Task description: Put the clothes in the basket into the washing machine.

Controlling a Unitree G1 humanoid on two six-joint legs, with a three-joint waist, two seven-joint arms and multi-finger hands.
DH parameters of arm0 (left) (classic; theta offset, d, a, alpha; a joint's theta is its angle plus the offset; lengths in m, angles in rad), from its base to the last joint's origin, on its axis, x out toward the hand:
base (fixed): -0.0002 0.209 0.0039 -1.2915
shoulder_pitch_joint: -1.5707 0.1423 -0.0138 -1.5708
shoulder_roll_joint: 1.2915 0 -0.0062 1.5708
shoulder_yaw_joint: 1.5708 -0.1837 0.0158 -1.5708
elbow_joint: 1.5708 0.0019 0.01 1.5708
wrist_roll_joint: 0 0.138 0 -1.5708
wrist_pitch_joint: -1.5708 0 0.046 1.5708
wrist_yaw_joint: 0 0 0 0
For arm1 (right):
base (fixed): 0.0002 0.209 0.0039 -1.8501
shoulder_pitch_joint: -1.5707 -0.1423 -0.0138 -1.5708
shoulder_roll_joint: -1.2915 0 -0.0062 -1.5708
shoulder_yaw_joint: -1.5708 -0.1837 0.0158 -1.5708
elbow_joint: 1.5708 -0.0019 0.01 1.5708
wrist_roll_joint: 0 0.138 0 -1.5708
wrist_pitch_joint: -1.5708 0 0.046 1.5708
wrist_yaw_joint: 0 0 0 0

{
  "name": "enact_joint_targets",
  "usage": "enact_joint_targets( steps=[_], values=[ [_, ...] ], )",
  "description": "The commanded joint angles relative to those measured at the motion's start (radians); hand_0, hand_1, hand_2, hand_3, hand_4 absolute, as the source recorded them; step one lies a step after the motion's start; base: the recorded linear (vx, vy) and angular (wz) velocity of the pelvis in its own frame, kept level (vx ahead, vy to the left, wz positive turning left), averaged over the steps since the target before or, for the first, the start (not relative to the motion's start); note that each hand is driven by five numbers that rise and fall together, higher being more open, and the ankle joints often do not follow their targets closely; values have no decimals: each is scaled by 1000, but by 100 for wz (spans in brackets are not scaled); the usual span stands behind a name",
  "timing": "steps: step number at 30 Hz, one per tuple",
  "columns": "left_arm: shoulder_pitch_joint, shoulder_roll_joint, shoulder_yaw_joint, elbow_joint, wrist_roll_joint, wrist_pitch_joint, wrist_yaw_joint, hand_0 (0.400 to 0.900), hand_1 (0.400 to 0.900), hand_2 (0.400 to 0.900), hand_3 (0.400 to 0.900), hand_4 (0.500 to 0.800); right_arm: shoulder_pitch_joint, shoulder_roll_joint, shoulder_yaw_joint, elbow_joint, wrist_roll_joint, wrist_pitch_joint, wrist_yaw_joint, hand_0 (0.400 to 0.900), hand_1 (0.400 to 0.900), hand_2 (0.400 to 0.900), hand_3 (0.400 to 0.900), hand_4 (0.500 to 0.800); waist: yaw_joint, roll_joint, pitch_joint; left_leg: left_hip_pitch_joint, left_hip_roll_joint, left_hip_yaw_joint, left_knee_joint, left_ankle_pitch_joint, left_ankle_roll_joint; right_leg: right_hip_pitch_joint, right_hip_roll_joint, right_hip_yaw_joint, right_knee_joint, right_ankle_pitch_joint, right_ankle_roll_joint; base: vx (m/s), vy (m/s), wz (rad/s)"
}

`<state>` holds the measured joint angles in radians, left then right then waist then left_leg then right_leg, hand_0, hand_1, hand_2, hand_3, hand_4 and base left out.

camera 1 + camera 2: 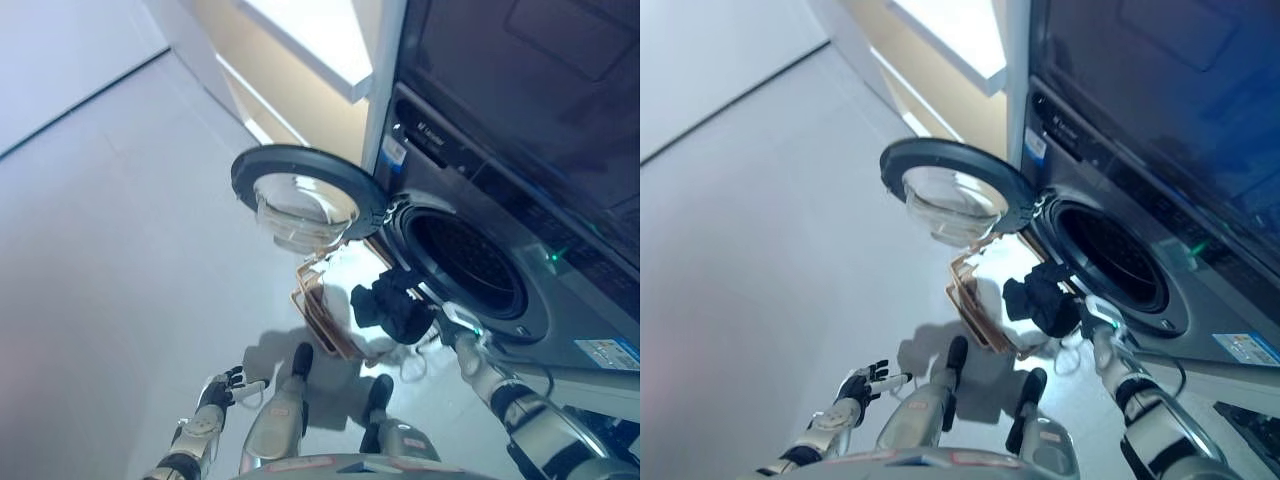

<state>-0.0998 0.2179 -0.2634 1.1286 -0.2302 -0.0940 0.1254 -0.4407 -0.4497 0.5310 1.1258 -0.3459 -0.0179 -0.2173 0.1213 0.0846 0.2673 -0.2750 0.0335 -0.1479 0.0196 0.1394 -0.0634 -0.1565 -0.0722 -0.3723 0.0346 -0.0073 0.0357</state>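
Down at lower left, my left hand (222, 388) hangs idle with loose fingers. Dark clothing (388, 306) lies by my right hand's (432, 318) open fingers, just before the washing machine (520, 250) opening, in the basket (325, 320) under the open door (305, 192).

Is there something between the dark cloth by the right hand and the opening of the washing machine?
Nothing visible blocks it. The right hand reaches, still open, for the dark cloth just below the lower left rim of the drum opening. The door is swung fully open to the left, and the basket sits below the opening, not in the path.
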Motion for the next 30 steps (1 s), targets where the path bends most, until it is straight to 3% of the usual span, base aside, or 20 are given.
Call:
enact_joint_targets(
  steps=[1,6,7,16,19,30],
  values=[
    [-44,62,-19,-7,16,-46,55,900,900,900,900,800,-83,-27,46,-106,-23,-11,-76,900,900,900,900,800,3,-67,70,-97,-79,30,186,-156,32,-97,-106,52,257,-108,58,-75,26,22],
    [-58,84,-49,-77,-18,-64,94,900,900,900,900,800,-203,-55,70,-54,-28,1,-131,900,900,900,900,800,18,-45,103,-270,-85,46,313,-177,20,-258,-139,41,398,-133,59,-61,42,11],
    [-59,87,-58,-88,-24,-66,98,900,900,900,900,800,-225,-51,81,-26,-34,5,-139,900,900,900,900,800,22,-43,105,-282,-87,49,335,-208,16,-272,-140,52,423,-158,66,11,-4,7],
    [-114,101,-95,-152,-96,-85,136,900,900,900,900,800,-403,-69,88,147,-11,35,-214,900,900,900,900,800,42,4,142,-488,-104,54,463,-224,17,-490,-171,67,597,-210,62,-59,27,7],
    [-129,97,-112,-181,-125,-90,141,900,900,900,900,800,-462,-117,91,196,-14,53,-211,900,900,900,900,800,46,29,149,-568,-116,51,533,-242,19,-576,-193,82,684,-238,59,-80,46,8],
    [-141,76,-135,-214,-168,-92,147,900,900,900,900,800,-533,-163,108,285,-36,82,-229,900,900,900,900,800,57,98,146,-768,-150,41,674,-271,42,-792,-222,130,867,-311,32,-31,17,4]
  ],
)
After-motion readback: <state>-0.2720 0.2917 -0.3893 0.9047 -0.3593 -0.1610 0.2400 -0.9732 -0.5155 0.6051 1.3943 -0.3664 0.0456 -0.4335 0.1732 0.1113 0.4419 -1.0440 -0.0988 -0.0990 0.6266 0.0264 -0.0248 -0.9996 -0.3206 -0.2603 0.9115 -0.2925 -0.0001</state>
